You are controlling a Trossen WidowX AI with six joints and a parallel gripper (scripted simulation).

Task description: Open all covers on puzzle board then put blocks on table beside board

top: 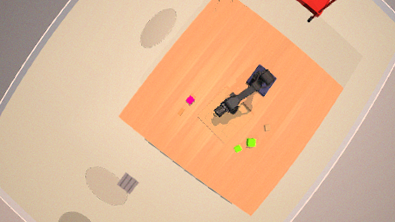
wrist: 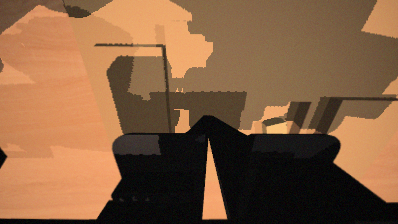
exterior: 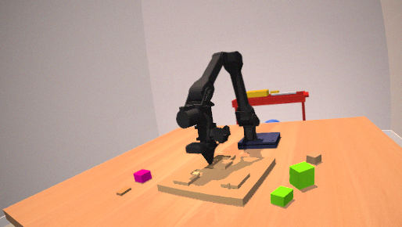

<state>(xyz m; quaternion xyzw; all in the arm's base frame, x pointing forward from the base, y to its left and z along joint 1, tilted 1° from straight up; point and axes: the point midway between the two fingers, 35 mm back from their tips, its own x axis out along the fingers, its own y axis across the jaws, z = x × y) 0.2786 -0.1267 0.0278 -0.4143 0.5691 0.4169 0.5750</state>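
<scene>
Exterior view, left to right: thin tan piece (exterior: 123,191) flat on the wooden table (top: 284,65) (exterior: 336,137), off the board's left side. Magenta block (top: 190,100) (exterior: 142,176) just behind it, also on the table. Then the puzzle board (exterior: 203,198), flat, with low raised tan pieces on its top. One, front left (exterior: 187,180), has a small pale-yellow item (exterior: 195,173) (wrist: 276,127) near its back end (too small to name). Gripper (exterior: 210,163) (wrist: 207,120) points down over the back half of the board, fingertips pressed together, nothing pinched; tips are at or just above a raised piece (contact can't be told). Another raised piece (exterior: 235,182) lies front right, knob on it. Arm's dark blue base (exterior: 274,142) (top: 264,92) sits behind the board. Right of the board, all on the table: smaller green block (exterior: 281,196) (top: 238,149), larger green block (exterior: 302,175) (top: 251,142), small tan-brown block (exterior: 314,159) (top: 266,127) farther back.
</scene>
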